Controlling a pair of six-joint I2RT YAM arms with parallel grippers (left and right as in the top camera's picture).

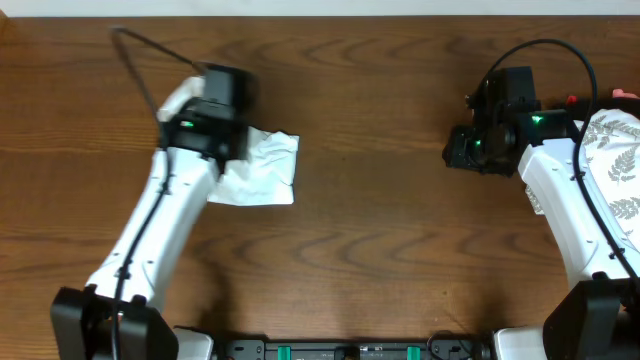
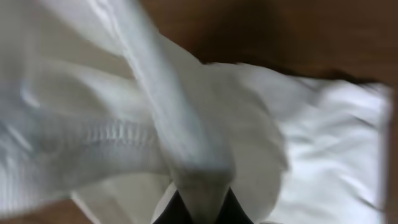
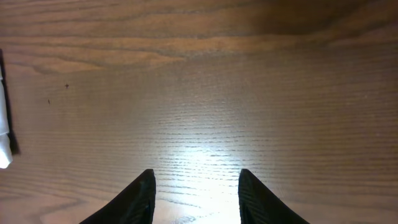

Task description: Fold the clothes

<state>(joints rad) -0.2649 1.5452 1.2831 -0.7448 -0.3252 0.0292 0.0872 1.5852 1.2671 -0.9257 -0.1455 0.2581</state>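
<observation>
Shows the white T-shirt (image 1: 265, 170) lying folded in a small, wrinkled square on the left half of the wooden desk (image 1: 380, 230), partly tucked under the head of the left arm (image 1: 150, 230) reaching up from the near left corner. Cannot make out any graphic or lettering on the cloth from above. Finds the left tool (image 2: 199, 211) closed on the white T-shirt: in the left wrist view, pinches a thick fold of white fabric between the two dark fingertips (image 2: 166, 218) at the bottom edge, with a ribbed seam running across the left and more rumpled cloth spreading to the right over the brown wood. Blurs much of that view, so cannot tell what part of the garment sits in the grip. Puts the right tool (image 3: 196, 199) well apart from the white T-shirt, over bare wood on the right half of the desk, at the end of the right arm (image 1: 570, 200). Shows its two black fingers (image 3: 134, 199) standing apart with only lit wood grain between them, holding nothing. Catches a thin white object (image 3: 5, 124) at the left edge of the right wrist view, too cut off to name. Places a pale cloth (image 1: 620, 150) with a grey leaf print at the far right edge of the desk, beside the right arm, and a black cable (image 1: 140, 55) looping off from the left arm toward the far left.
</observation>
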